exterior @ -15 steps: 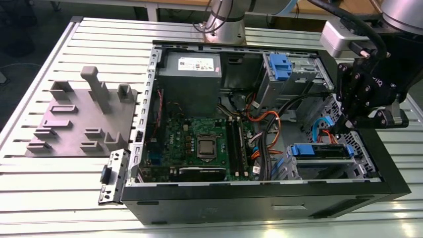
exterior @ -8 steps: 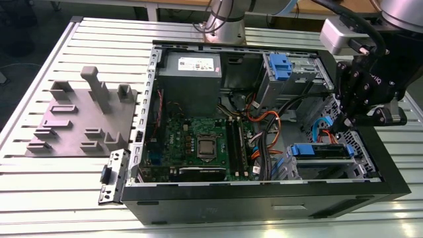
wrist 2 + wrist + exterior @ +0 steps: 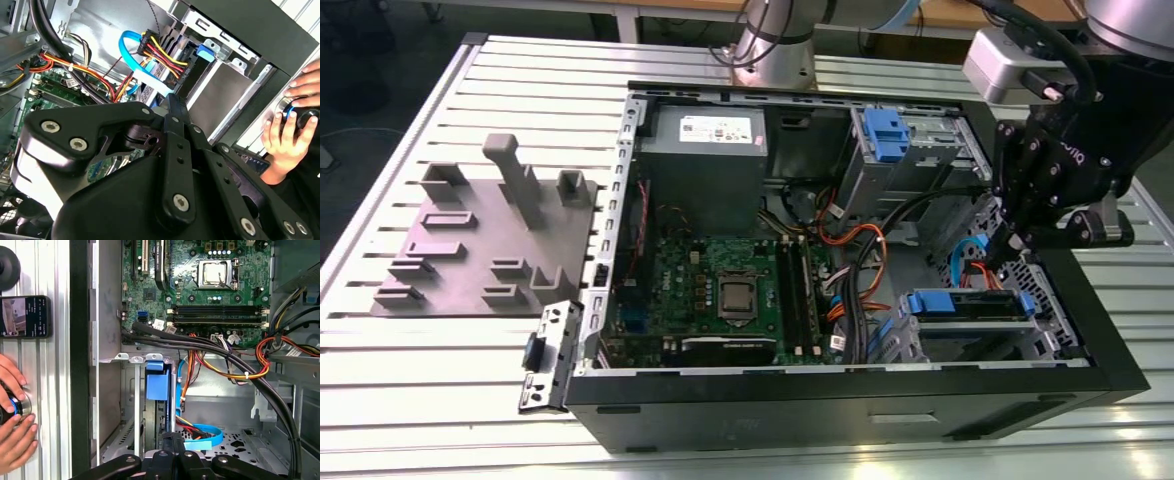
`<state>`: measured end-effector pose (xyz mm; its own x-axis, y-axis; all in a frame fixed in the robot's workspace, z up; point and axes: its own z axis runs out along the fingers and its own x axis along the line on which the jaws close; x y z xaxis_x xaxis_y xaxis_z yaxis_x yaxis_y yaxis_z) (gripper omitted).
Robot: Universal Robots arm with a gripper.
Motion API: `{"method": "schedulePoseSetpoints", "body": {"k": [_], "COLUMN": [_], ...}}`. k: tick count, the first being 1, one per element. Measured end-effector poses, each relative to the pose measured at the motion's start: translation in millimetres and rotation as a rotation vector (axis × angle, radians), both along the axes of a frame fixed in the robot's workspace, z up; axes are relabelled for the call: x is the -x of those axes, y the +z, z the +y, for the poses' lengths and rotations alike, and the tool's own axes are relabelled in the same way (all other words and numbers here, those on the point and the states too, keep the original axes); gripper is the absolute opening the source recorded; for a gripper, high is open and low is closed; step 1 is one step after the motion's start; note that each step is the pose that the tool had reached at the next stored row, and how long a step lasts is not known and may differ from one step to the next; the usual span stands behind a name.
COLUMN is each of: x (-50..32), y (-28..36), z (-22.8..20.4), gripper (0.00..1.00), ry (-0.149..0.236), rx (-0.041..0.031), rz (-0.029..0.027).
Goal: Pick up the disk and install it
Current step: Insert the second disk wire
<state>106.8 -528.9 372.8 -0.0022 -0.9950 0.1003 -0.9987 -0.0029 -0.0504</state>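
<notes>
The disk (image 3: 969, 304), its bright blue bracket facing up, sits in the lower drive cage at the front corner of the open computer case (image 3: 854, 405), on the exterior view's right. The first wrist view shows the same blue bracket (image 3: 157, 386) slotted between the cage's metal rails. My gripper (image 3: 1010, 243) hangs just above and behind that cage, over the blue and orange cables. In both wrist views the black fingers (image 3: 172, 441) (image 3: 175, 107) are pressed together with nothing between them, a short way off the disk.
A second blue tab (image 3: 887, 135) sits in the upper bay beside the power supply (image 3: 707, 150). Cable bundles (image 3: 235, 365) cross near the motherboard (image 3: 720, 290). A person's hands (image 3: 12, 412) rest on a knob beside a phone (image 3: 25, 316). A grey fixture block (image 3: 480, 240) stands at the exterior view's left.
</notes>
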Motion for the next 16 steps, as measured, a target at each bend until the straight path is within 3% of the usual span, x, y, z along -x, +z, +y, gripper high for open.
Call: {"method": "schedulePoseSetpoints", "body": {"k": [13, 14, 16], "x": [-0.5, -0.5, -0.6], "y": [-0.1, -0.2, -0.2], "z": [0.2, 0.2, 0.2], "gripper": [0.11, 0.17, 0.17], "ry": [0.000, 0.000, 0.000], "rx": [-0.0001, -0.0001, 0.0000], "rz": [0.0020, 0.0021, 0.0027]}}
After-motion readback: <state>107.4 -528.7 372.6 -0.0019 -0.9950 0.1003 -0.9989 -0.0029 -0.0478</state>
